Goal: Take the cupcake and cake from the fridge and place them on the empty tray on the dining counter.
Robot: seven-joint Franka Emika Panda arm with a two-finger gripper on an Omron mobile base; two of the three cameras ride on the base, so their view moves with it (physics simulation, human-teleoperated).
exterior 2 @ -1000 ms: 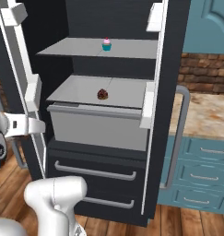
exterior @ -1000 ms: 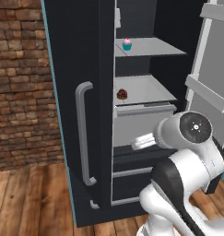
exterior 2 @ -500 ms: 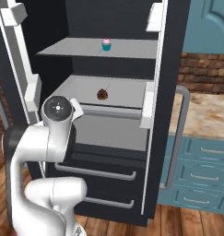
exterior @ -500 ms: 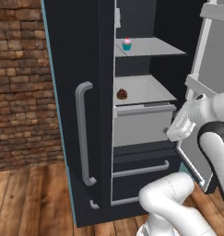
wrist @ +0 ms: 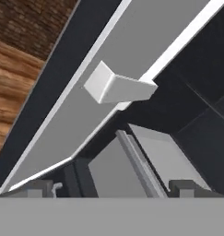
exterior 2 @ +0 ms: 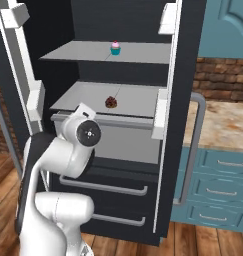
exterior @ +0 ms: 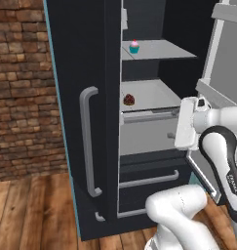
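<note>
Left base view: arm has swung up in front of the open fridge point(exterior: 86, 58), jaws wide and empty; cake point(exterior 2: 111, 102) on middle shelf, cupcake point(exterior 2: 115, 48) above, both untouched.

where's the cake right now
The cake sits on the fridge's lower grey shelf, just above the drawer, one shelf below the cupcake; in the left base view it lies beside the open door's edge.

Open shelf point(exterior 2: 128, 95) around cake point(exterior 2: 111, 102); door bin point(wrist: 117, 87) blocking at 12 o'clock of pincer point(wrist: 113, 188).
</note>
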